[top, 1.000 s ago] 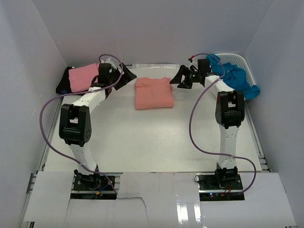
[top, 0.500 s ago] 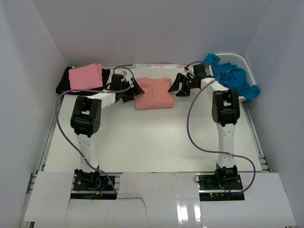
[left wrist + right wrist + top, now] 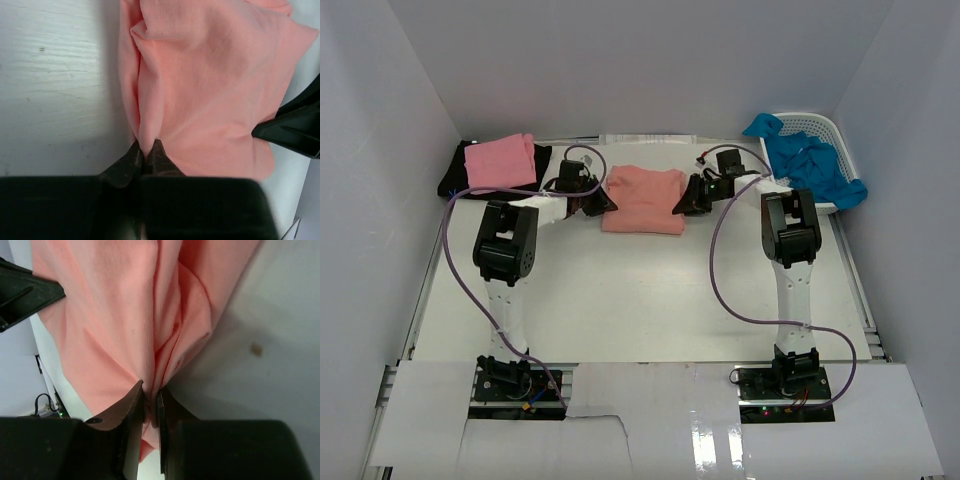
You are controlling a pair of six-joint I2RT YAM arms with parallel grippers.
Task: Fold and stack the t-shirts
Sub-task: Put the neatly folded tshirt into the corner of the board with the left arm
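Salmon t-shirt (image 3: 642, 200), folded on table (image 3: 640, 295), gripped at opposite side edges by left gripper (image 3: 146, 151) and right gripper (image 3: 151, 394), both clamped tight on cloth; lift together, level, unstretched, toward pink t-shirt (image 3: 500, 160)

Shirt (image 3: 642, 200) between left tool (image 3: 602, 203), right tool (image 3: 683, 204)

This is a robotics lab test cell. Plain white panels (image 3: 640, 60) box in a white desk (image 3: 640, 300) on three sides. A left arm (image 3: 505, 250) and right arm (image 3: 790, 235) are bolted at its near edge, with purple cables (image 3: 713, 250) looping loose and exposed wiring (image 3: 515, 390) at their bases.
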